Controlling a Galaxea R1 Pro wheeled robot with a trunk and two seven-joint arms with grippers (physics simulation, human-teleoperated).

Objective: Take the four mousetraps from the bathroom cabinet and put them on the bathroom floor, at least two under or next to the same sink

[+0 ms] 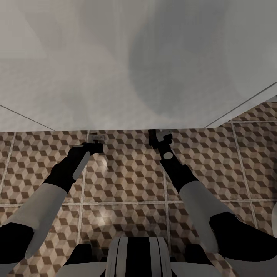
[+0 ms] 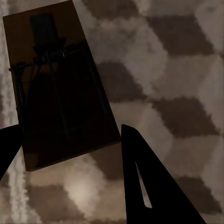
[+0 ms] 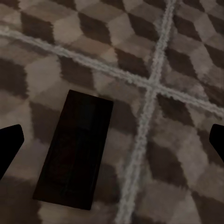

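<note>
Two mousetraps are in view, one held and one flat on the cube-patterned bathroom floor (image 1: 127, 181). One mousetrap (image 2: 60, 88) is a dark wooden board with a wire spring and bar, held between the fingers of my left gripper (image 2: 70, 135). It shows as a small pale piece (image 1: 97, 137) at the foot of the white sink unit (image 1: 115, 77). The other mousetrap (image 3: 77, 149) lies beside a grout crossing, under my right gripper (image 3: 114, 135), which is wide open. In the head view the left gripper (image 1: 95, 146) and right gripper (image 1: 158, 135) both reach low to the sink's base.
The blurred white sink unit spans the upper half of the head view, its lower edge meeting the tiles. A white rounded edge (image 1: 274, 219) shows at the far right. Open tiled floor lies between and behind my arms.
</note>
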